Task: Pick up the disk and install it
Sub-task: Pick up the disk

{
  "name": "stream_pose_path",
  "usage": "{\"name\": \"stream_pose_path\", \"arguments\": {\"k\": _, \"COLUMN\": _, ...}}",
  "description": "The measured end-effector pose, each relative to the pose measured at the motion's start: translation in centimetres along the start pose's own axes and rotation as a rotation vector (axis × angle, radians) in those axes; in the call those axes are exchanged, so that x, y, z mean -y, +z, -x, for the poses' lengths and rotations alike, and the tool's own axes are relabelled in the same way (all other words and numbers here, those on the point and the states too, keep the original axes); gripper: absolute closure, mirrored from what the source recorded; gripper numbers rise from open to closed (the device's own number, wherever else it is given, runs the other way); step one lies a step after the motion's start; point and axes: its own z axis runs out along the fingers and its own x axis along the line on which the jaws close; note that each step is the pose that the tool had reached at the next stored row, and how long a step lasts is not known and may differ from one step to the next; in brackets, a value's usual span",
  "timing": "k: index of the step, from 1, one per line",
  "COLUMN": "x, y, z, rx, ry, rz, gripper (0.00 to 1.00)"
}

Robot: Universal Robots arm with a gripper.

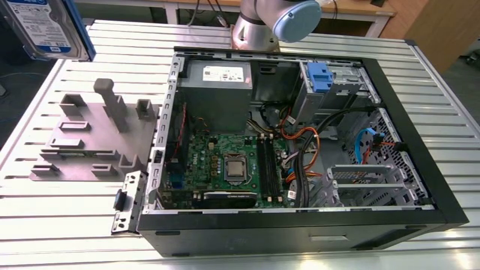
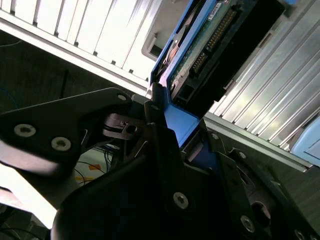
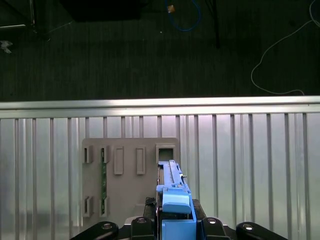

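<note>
The gripper (image 2: pixel 172 125) sits nearest the lens in the second wrist view, its black fingers (image 2: pixel 162 142) closed narrow on the blue bracket (image 2: pixel 185 125) that frames the disk (image 2: pixel 210 45); the drive's connector edge and green circuit board (image 2: pixel 192 50) face that camera. In the first wrist view the same grip is seen end on, with the disk standing on its thin edge between the two finger links, clear of everything beneath it.

In the exterior view the disk (image 1: pixel 41 25) hangs large at 10 o'clock from the computer case (image 1: pixel 300 236), label face to the camera, cut off by the frame's corner. Lower in that view, at 9 o'clock from the case, a grey fixture plate (image 1: pixel 90 135) with upright posts and slots lies on the slatted aluminium table (image 1: pixel 67 225), just beside the case wall.

The case lies on its side with the cover off. Inside it are:
- a motherboard (image 1: pixel 225 163) toward 7 o'clock
- a grey power supply (image 1: pixel 217 84) with a white sticker at 11 o'clock
- a blue plastic latch (image 1: pixel 318 76) at 1 o'clock
- a bare metal drive cage (image 1: pixel 360 180) at 4 o'clock
- orange cables (image 1: pixel 304 138) near the middle

The arm's base (image 1: pixel 259 28) stands at 12 o'clock beyond the case
</note>
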Motion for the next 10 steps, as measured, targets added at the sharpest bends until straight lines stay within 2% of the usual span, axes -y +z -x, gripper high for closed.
{"name": "stream_pose_path", "arguments": {"k": 10, "x": 0.0, "y": -0.45, "z": 0.0, "rx": 0.0, "ry": 0.0, "rz": 0.0, "gripper": 0.64}}
